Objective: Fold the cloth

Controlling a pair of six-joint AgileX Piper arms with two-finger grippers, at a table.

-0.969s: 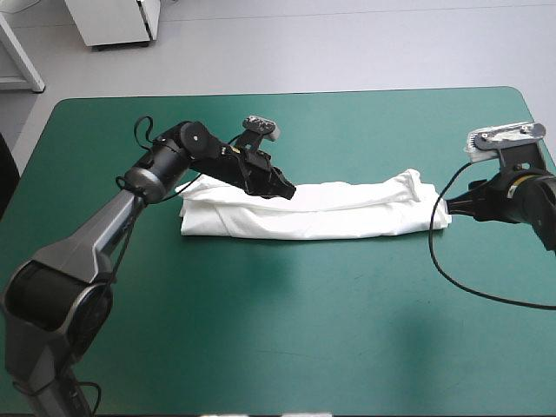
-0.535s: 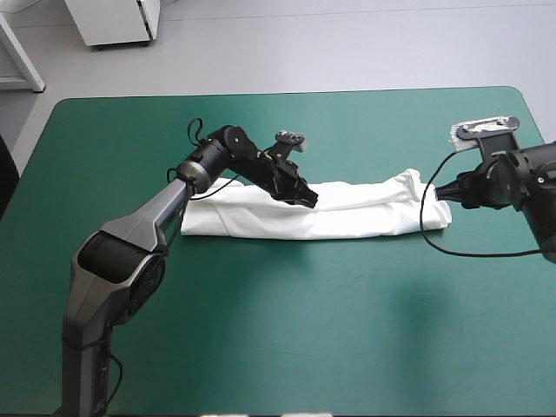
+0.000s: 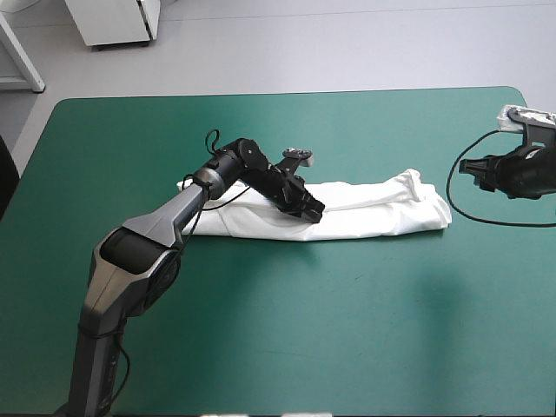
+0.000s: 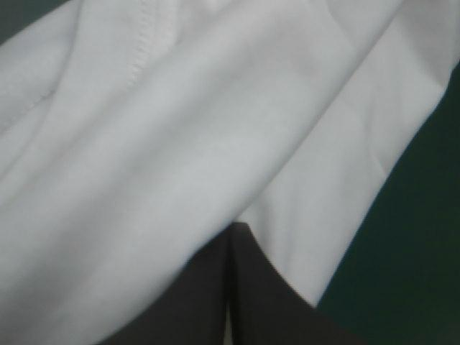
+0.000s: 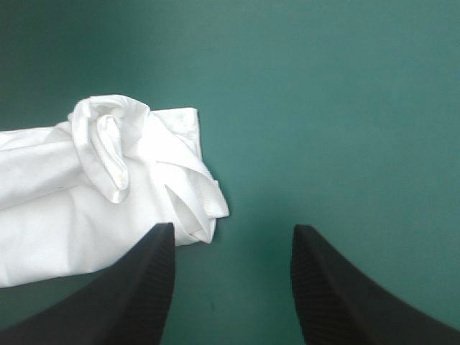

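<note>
At desk point(image 3: 261, 330) centre the T-shirt point(image 3: 373, 217) runs long, 9 to 3 o'clock; left hand point(image 3: 314, 211) presses on its middle, right hand point(image 3: 464, 167), spread, sits off its 3 o'clock end.

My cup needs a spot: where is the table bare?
Bare: the wide teal-green cover between the T-shirt and the near edge, and the strip beyond it to the far edge. Crowded: mid-shirt under the left gripper, and its right end by the open right gripper.
</note>
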